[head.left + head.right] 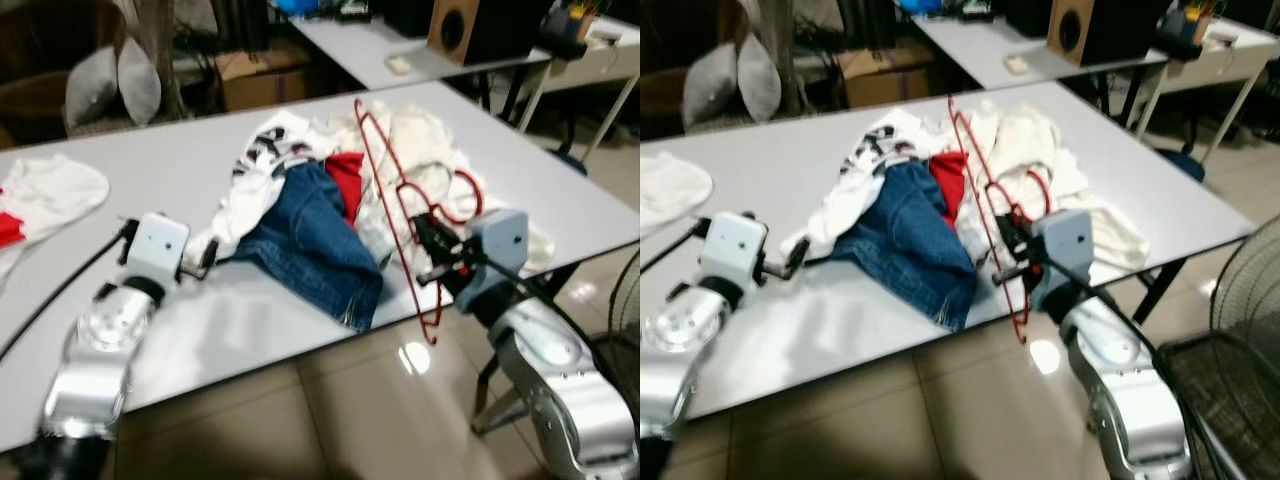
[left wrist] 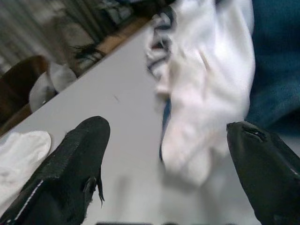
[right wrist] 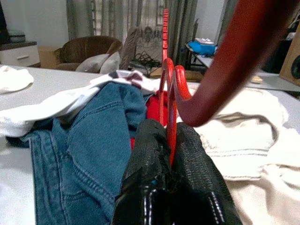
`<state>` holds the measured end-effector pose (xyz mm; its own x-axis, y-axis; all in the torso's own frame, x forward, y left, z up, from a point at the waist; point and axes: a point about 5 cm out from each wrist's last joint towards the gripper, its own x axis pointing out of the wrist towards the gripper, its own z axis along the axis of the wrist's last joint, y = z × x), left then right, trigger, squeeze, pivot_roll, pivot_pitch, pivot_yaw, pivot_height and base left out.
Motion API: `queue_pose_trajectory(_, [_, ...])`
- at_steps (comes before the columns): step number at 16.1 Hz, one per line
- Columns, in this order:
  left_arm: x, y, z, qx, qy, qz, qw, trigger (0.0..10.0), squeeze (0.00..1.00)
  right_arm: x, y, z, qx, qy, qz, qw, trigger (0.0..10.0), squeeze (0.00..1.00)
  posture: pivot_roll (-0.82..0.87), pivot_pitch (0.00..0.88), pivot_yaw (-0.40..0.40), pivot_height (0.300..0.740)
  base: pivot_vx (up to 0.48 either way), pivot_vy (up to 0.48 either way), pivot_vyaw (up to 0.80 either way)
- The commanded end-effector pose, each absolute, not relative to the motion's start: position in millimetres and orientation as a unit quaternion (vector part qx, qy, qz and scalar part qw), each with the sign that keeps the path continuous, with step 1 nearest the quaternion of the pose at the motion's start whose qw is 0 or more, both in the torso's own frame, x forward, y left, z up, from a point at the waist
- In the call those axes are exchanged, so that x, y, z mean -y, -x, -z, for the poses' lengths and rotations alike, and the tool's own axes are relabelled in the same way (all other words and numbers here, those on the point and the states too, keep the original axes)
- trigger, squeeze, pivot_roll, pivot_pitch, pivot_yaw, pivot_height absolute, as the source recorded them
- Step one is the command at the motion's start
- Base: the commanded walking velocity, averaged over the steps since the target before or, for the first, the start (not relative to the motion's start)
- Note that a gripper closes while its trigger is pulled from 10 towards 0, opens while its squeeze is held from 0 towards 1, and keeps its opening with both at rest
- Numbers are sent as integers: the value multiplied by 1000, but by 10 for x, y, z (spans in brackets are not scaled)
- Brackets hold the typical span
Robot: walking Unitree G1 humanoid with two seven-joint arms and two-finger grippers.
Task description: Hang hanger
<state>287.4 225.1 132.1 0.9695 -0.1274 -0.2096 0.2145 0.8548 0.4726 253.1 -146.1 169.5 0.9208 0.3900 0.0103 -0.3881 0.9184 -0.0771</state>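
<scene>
Right end effector [image 1: 432, 255], centre-right, pinches red hanger [image 1: 385, 190] by thin wire, likely to twist loose; left end effector [image 1: 205, 258] gapes empty.

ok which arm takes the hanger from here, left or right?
Right. The right gripper is already shut on the red hanger above the clothes pile. The left gripper is open on the table beside the white garment, holding nothing.

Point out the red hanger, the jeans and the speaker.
red hanger [image 1: 378, 170]: left eye view, on its long wire side.
jeans [image 1: 310, 240]: left eye view, middle of the blue denim.
speaker [image 1: 452, 30]: left eye view, on its wooden front.
</scene>
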Motion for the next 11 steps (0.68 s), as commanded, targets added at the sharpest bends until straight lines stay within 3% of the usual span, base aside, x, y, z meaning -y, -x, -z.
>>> queue_pose_trajectory(1, [-2228, -2914, -1338, -87, -285, 118, 947, 10000, 8, 1456, -2553, -1744, 27, 42, -197, 979, 10000, 0, -101, 0, 61, 740, 0, 0, 0])
queue_pose_trajectory(8, [-2274, -3284, -1290, -100, -409, 207, 883, 10000, 0, 1438, -2616, -1762, 41, 52, -191, 979, 10000, 0, -104, 0, 93, 740, 0, 0, 0])
queue_pose_trajectory(11, [-2321, -3407, -1252, -118, -454, 204, 859, 10000, 0, 1432, -2620, -1758, 43, 53, -188, 980, 10000, 0, -108, 0, 101, 740, 0, 0, 0])
